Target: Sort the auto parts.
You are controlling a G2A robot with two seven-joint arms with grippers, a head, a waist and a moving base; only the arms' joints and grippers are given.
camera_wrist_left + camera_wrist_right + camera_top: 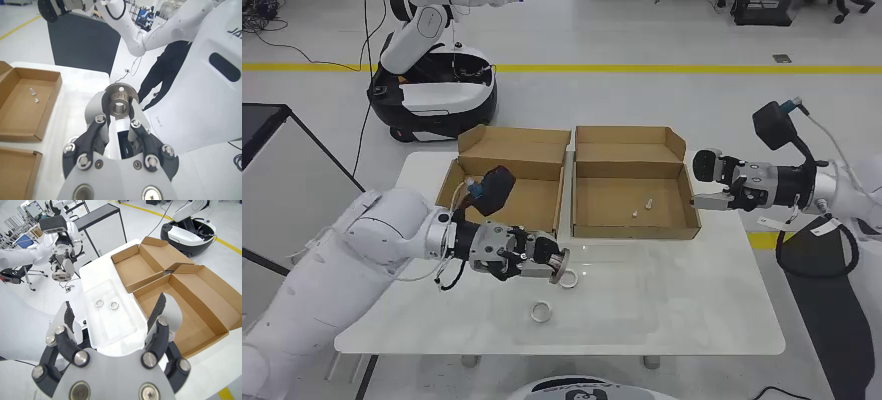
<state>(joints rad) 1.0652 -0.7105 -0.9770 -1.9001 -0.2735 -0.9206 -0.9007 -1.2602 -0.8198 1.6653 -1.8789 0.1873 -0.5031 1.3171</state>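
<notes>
Left gripper (550, 262) clamps the flanged bushing (113, 90), axis level, just robot-side of the left box (527, 205).

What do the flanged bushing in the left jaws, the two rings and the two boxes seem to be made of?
The flanged bushing: metal, likely steel; grey machined surface with a dull sheen and bored holes.
The rings: metal, perhaps aluminium; pale, silvery, rather matt.
The boxes: cardboard, probably corrugated; plain brown, with folded flaps.
</notes>
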